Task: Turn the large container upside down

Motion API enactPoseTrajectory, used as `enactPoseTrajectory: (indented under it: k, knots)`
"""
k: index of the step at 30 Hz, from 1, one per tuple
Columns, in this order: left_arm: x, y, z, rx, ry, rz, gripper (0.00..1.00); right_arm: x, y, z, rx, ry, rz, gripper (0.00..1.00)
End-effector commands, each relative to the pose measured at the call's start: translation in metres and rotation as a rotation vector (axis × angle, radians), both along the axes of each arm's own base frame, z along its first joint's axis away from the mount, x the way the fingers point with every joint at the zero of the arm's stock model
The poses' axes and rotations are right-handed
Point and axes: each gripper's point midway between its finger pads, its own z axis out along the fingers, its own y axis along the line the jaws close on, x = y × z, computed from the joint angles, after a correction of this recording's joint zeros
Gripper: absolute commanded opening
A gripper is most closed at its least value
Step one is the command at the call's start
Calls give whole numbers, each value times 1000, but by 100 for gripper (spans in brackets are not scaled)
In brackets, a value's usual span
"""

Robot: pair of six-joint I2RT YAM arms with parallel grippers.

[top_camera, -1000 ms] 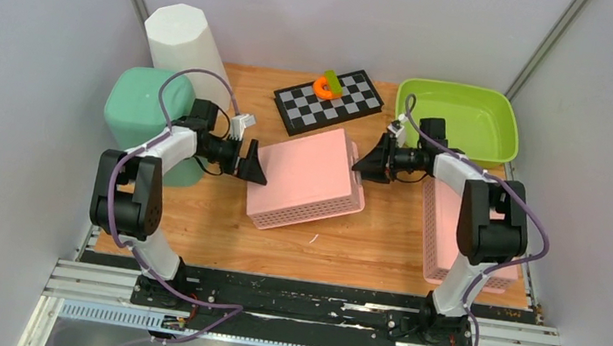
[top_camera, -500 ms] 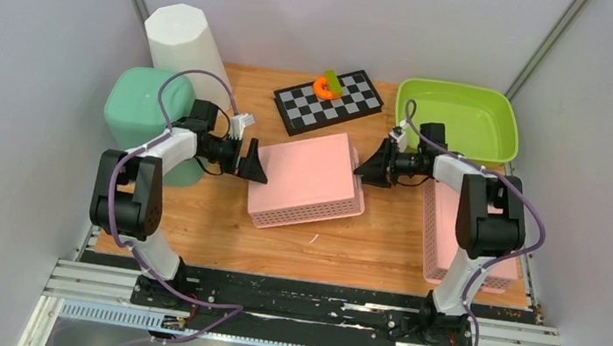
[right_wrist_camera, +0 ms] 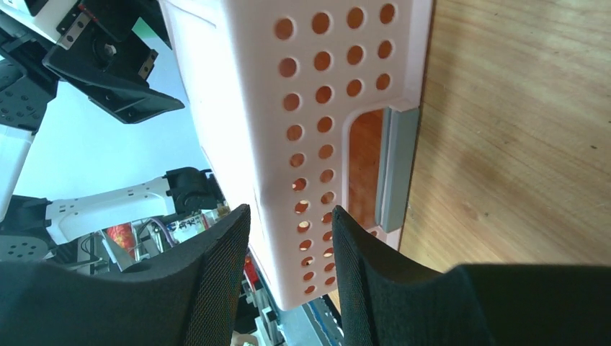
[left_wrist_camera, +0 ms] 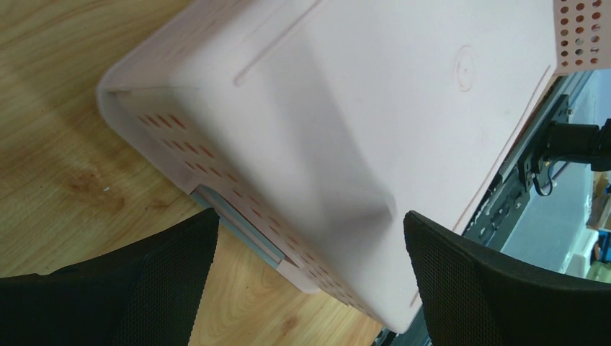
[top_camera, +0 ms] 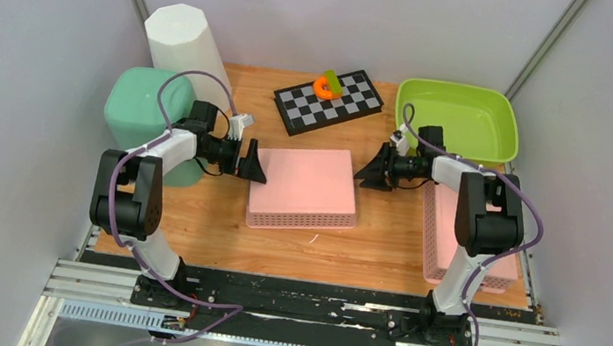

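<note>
1. The large pink basket [top_camera: 306,182] lies bottom-up and flat on the middle of the tabletop [top_camera: 216,237], so the turn looks finished.
2. The left pincer [top_camera: 252,166] stands wide open at the basket's left end, gripping nothing.
3. The right pincer [top_camera: 366,173] is partly open just off the right end, facing the perforated wall and clamping nothing.
4. Risk: a right finger catching the handle slot [right_wrist_camera: 364,166] on retreat would drag or tip the basket.
5. Risk: the left pincer sits close against the basket, so a sideways pull could shove it toward the near edge.
6. Room is tight behind the arms: a mint bin [top_camera: 139,108] at the left edge, another pink basket [top_camera: 435,233] at the right edge.
7. The checkerboard [top_camera: 342,107] sits near the basket's far side; bare wood lies toward the near edge.
</note>
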Motion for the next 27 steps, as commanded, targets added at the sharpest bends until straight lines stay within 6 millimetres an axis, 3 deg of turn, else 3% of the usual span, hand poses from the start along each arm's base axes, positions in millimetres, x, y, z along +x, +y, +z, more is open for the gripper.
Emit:
enactPoseTrajectory:
  k: [1, 5, 18, 22, 27]
  knots:
    - [1, 4, -2, 12, -12, 13, 100, -2, -7, -19, -51, 24, -8, 48]
    - [1, 4, -2, 13, -11, 13, 100, -1, -8, -16, -68, 16, -8, 48]
    - [3, 5, 4, 22, -53, 27, 100, 13, -27, 54, -232, -262, -16, 48]
    - [4, 5, 11, 18, -80, 33, 100, 27, -49, 75, -399, -386, -75, 48]
    - [5, 4, 16, 19, -106, 36, 100, 60, -92, 103, -665, -550, -206, 48]
